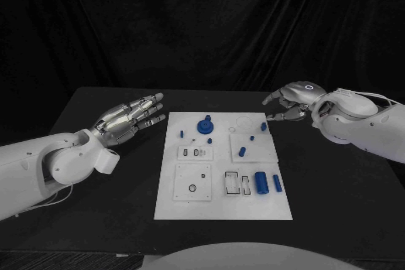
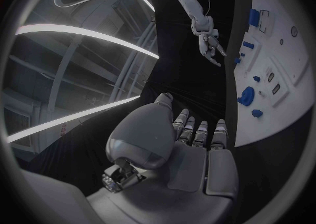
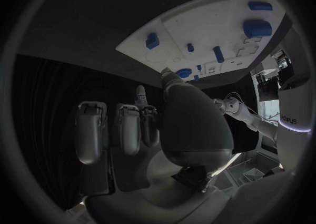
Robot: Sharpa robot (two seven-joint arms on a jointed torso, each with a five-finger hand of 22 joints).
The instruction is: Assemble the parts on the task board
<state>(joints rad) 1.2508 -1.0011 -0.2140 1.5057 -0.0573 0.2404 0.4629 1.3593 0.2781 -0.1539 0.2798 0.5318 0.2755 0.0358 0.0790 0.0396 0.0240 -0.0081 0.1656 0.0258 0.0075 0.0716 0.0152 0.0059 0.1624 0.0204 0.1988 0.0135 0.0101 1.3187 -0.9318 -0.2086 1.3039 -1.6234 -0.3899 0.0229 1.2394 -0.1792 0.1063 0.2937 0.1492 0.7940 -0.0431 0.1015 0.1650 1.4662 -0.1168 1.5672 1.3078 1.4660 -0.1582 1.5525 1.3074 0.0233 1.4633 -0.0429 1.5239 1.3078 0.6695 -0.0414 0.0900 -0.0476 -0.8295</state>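
Silver left hand (image 1: 128, 119) spread, right hand (image 1: 289, 101) curled

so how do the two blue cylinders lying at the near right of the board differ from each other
The thick cylinder is clearly wider than the thin cylinder beside it. The thick cylinder lies nearer the board's middle, next to the rectangular slots; the thin cylinder lies closer to the task board's right edge. Both are blue, lie flat pointing roughly away from the robot, and neither hand touches them.
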